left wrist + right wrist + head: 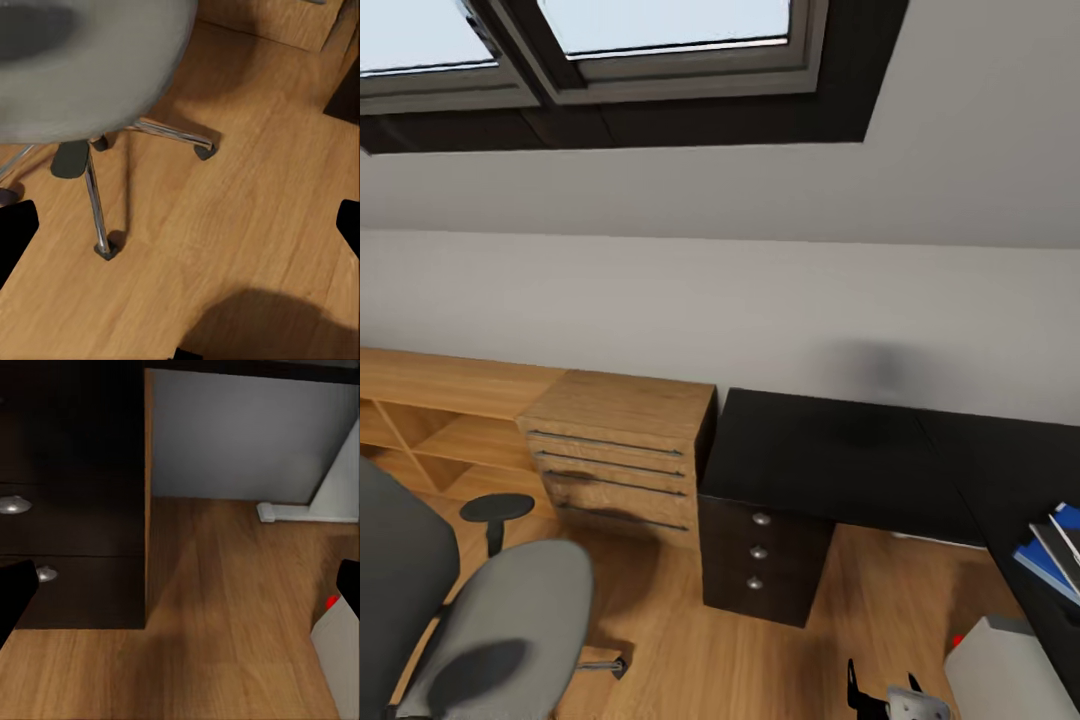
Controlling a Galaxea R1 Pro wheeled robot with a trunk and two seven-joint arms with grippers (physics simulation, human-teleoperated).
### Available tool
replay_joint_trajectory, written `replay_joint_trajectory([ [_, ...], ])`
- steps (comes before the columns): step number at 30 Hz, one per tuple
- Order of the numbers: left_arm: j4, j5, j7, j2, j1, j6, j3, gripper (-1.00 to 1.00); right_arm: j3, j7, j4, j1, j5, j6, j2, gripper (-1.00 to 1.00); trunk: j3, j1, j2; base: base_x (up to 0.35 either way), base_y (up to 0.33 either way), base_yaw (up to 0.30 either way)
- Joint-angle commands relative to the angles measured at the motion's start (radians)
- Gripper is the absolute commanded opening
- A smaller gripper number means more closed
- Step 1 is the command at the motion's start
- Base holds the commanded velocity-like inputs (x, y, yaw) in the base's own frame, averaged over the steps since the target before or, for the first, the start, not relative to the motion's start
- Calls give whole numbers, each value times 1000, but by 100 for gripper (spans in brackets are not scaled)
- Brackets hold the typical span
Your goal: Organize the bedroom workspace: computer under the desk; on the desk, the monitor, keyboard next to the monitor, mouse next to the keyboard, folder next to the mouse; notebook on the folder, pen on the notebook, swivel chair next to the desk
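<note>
- Head view looks down on the black desk (830,450), its top bare on this wing, with three round-knobbed drawers below; the swivel chair (490,620) sits low at the left, seat empty as far as shown.
- Blue folder (1050,560) edges, with a dark flat thing over them, lie on the desk's right wing at the picture's edge; what exactly is stacked there cannot be told.
- A pale slab with a small red dot (1000,665) leans low at the right, probably the computer's case, on the floor side of the desk and not on the top.
- Right gripper (900,702) barely pokes in at the bottom; in the right wrist view its fingers (15,600) stand wide apart with nothing between them, facing the drawers and the kneehole.
- Left wrist view has the left fingers (15,240) likewise spread and empty above the chair's chrome base (97,202) and castors.
- The robot seems between steps; a good next move turns the base left and brings the swivel chair more into view.
- The floor is warm wood plank; a light wooden counter (610,440) with bar handles joins the desk under a sloped wall and skylights.
</note>
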Motion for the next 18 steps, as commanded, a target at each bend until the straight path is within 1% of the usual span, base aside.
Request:
replay_joint_trajectory([
  [1,1,4,7,0,-1,-8,-8,100,9,-1,3,-1,-10,-13,1,100,-2,0,-1,0,0,281],
  [3,1,4,6,1,-1,-7,-8,100,9,-2,3,0,-10,-36,1,100,-2,0,-1,0,0,281],
  [6,1,5,6,2,-1,-5,-7,100,9,-2,2,0,-10,-50,1,100,-2,0,-1,-2,0,281],
  [8,1,5,6,2,-1,-5,-7,100,9,-2,2,0,-10,-53,1,100,-1,0,-1,-123,0,281],
  [12,1,5,7,2,-1,-4,-7,100,9,-2,2,0,-10,-54,0,100,0,0,-1,-259,0,281],
  [18,1,5,7,2,-1,-4,-7,100,9,1,2,0,-9,-47,0,100,2,0,-1,-326,0,281],
])
